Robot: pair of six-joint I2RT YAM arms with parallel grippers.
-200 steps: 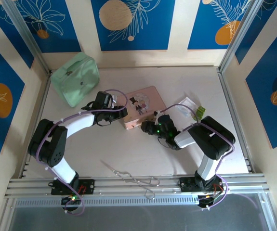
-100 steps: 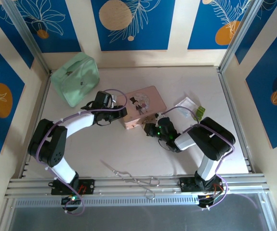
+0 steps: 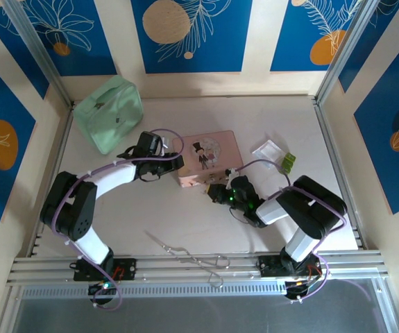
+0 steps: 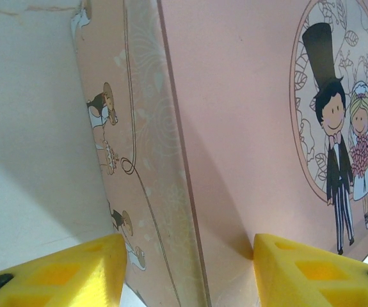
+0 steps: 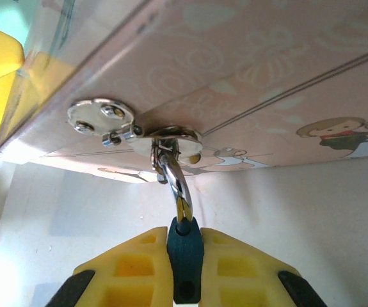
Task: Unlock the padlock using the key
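1. Padlock (image 5: 185, 256) is hanging by its shackle (image 5: 175, 182) from the hasp (image 5: 164, 136) on the near wall of the tin (image 3: 211, 154), mid-tabletop.
2. Right jaws are pinching the padlock's teal body between yellow pads (image 5: 132, 268).
3. Left jaws are straddling and pinching the tin's left edge, one pad (image 4: 62, 272) against the side wall and the other on the lid.
4. Tin is lying flat on the tabletop (image 3: 185, 222) between both arms.
5. Green pouch (image 3: 109, 114) is sitting far left, well apart; a wire tool (image 3: 185, 251) is lying near the front edge.
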